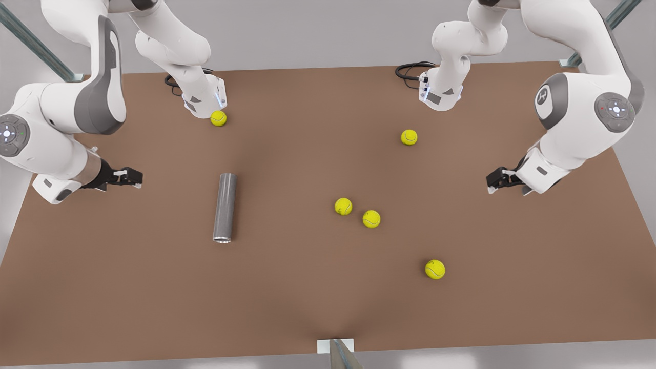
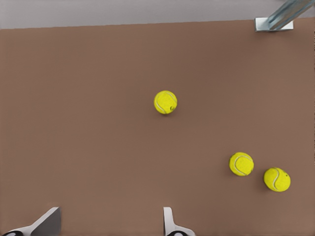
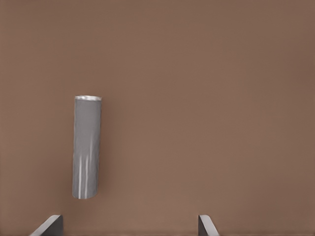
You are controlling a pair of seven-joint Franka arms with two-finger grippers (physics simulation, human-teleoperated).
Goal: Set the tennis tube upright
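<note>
Front view first: the plain shiny grey tennis tube (image 1: 225, 207) lies flat on its side on the brown table top (image 1: 307, 287), towards the front view's left, with its lighter-rimmed open end pointing at the near edge. Five yellow tennis balls are scattered about: one by an arm base at the back (image 1: 218, 118), one further along the back (image 1: 409, 137), a close pair in the middle (image 1: 343, 206) (image 1: 371, 219), and one nearer the front (image 1: 435, 269). All sit well apart from the tube.

The right gripper (image 1: 134, 177) hangs at the front view's left, near the tube but not touching it, holding nothing. The left gripper (image 1: 493, 183) hovers at the front view's right, well away from the tube, also empty.

Over to the left wrist view: pale fingertips (image 2: 48, 222) stand spread wide above bare table, nothing between them. Three yellow balls lie beyond, one alone (image 2: 165, 102) and two close together (image 2: 241, 163) (image 2: 277, 179).

Now the right wrist view: the grey tube (image 3: 87, 147) lies lengthwise on the table, its bright rim at the far end. This gripper's fingertips (image 3: 49, 225) are likewise spread wide and clear of it.
</note>
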